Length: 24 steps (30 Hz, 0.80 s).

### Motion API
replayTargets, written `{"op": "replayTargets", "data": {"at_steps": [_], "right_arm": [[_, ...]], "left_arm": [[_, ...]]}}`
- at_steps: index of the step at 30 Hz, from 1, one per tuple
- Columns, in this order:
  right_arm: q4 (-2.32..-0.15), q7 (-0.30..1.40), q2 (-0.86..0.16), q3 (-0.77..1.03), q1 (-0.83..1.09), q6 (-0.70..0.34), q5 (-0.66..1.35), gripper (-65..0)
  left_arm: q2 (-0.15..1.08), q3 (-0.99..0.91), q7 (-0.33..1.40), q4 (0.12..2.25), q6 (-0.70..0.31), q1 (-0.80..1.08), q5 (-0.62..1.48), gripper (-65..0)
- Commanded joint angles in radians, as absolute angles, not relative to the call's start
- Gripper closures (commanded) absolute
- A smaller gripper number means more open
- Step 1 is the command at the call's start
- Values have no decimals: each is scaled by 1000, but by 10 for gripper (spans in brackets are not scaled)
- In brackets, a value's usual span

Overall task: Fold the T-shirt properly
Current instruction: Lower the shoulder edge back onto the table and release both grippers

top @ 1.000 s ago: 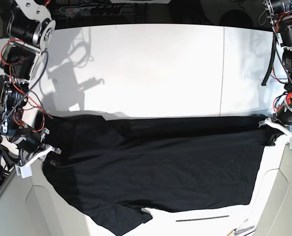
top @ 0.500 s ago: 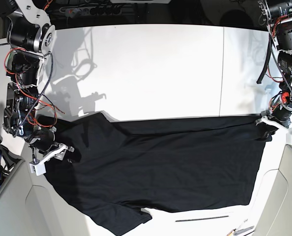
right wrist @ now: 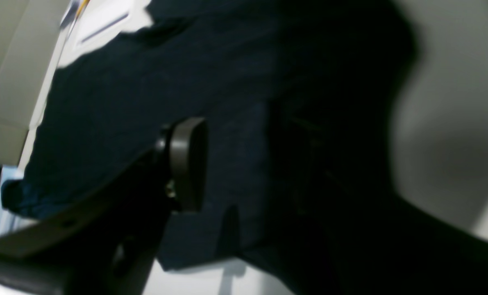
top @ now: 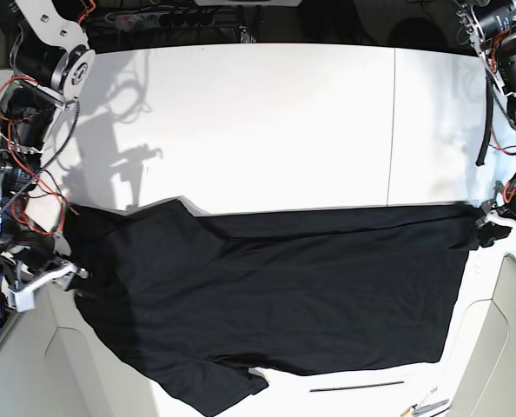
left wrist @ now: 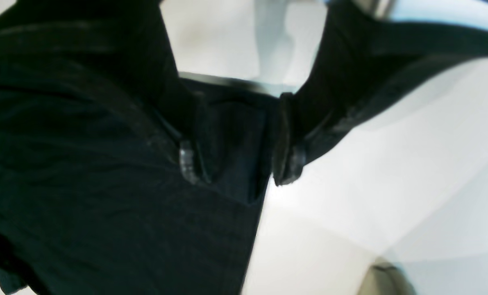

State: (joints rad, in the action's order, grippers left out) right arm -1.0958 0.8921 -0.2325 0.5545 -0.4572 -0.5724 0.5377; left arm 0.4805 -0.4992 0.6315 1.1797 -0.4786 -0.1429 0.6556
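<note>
The black T-shirt (top: 284, 295) lies spread flat across the near half of the white table (top: 267, 122), with one sleeve hanging toward the front edge. My left gripper (top: 499, 224) hovers at the shirt's right corner. In the left wrist view this gripper (left wrist: 239, 162) is open, its pads (left wrist: 188, 164) apart above the hem of the T-shirt (left wrist: 84, 184). My right gripper (top: 39, 280) sits just off the shirt's left edge. In the blurred right wrist view the gripper (right wrist: 244, 164) is open, one round pad (right wrist: 186, 164) clear of the T-shirt (right wrist: 145, 82).
A thin dark strip (top: 358, 385) lies on the table near the front edge. Small tools (top: 425, 406) rest at the bottom right. Beige padded panels (top: 501, 347) flank both front corners. A seam (top: 391, 122) runs down the table's right part.
Both grippers have opened and let go of the shirt's edges. The right gripper has pulled back off the left edge. The left gripper has shifted slightly outward at the right corner.
</note>
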Motion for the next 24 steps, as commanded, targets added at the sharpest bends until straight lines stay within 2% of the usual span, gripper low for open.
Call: {"op": "replayTargets", "data": {"at_steps": [1,3,8,9,12,16,24], "right_arm": [[-1115,874,-250,566,-475,-571,561,-308],[-1115,871,-265,581,-451,-561,561,-308],[-1114,852,-308,585,-364,-533,557,-308],[-1114,842,-315,585,-347,-514,553,-308],[-1114,796,-336,585,-291,-486,553,-320],[-1114,744,-340,590,-239,-478,545,-446],[-1112,732,-312,579,-236,-478,591,-451]], "left_arm": [[502,-505,613,1198,-484,-155,672,-276],[501,-504,609,1198,-484,-141,672,-277],[495,-503,577,1187,-483,-111,648,-403],[493,-503,567,1177,-483,-111,642,-411],[490,-503,546,1148,-483,-111,639,-411],[476,-503,533,1106,-483,-111,640,-411],[471,-503,481,1035,-484,-115,668,-411]]}}
